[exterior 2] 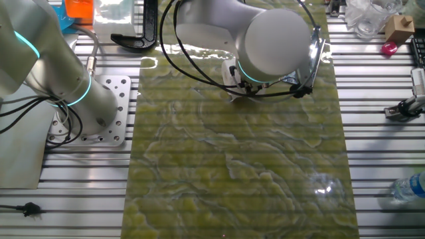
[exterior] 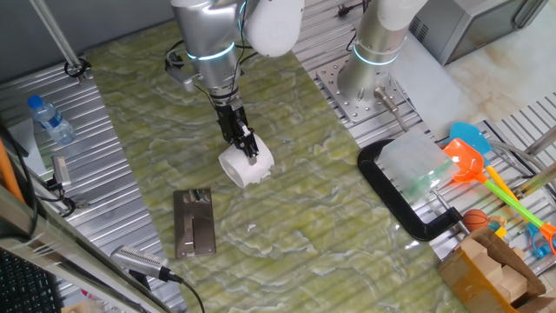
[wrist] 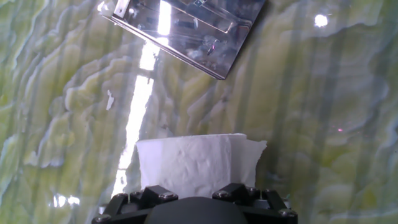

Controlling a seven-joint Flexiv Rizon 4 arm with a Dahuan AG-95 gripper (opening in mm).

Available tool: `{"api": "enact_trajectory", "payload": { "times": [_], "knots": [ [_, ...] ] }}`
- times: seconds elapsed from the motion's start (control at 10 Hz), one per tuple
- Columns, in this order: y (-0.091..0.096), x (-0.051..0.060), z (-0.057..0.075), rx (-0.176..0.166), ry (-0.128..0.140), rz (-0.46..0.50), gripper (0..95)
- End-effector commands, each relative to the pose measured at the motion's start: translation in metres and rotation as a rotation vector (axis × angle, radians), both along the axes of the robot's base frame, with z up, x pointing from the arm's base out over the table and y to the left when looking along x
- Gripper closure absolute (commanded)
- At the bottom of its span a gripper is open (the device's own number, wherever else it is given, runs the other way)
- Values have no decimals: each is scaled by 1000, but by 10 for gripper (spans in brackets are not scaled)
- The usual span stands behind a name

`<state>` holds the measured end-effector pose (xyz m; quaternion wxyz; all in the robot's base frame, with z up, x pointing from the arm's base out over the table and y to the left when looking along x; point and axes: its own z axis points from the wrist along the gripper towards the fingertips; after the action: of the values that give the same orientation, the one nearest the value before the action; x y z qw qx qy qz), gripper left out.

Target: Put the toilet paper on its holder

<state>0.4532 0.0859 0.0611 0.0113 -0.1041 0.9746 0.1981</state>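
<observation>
The white toilet paper (exterior: 246, 165) hangs tilted just above the green mat, with my gripper (exterior: 249, 149) holding it across its whole width from above. In the hand view the roll (wrist: 196, 160) fills the space between the two dark fingers (wrist: 155, 194), its ragged edge at the right. The holder (exterior: 195, 223), a shiny rectangular metal plate, lies flat on the mat to the front left of the roll, apart from it. The hand view shows the holder (wrist: 186, 30) ahead at the top of the picture. In the other fixed view my arm hides the roll.
A large black C-shaped clamp (exterior: 408, 198) lies on the mat's right edge. A second arm's base (exterior: 373, 83) stands at the back right. Orange and blue toys (exterior: 473, 158) and a cardboard box (exterior: 491, 271) crowd the right side. A water bottle (exterior: 50, 120) lies at left.
</observation>
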Motion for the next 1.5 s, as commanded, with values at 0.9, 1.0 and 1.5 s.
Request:
{"api": "enact_trajectory", "payload": {
  "times": [0.9, 1.0, 1.5],
  "knots": [
    [-2, -3, 47, -210, 77, 88, 950],
    [-2, -2, 48, -221, 71, 97, 950],
    [2, 6, 53, -361, 66, 141, 950]
  ]
}}
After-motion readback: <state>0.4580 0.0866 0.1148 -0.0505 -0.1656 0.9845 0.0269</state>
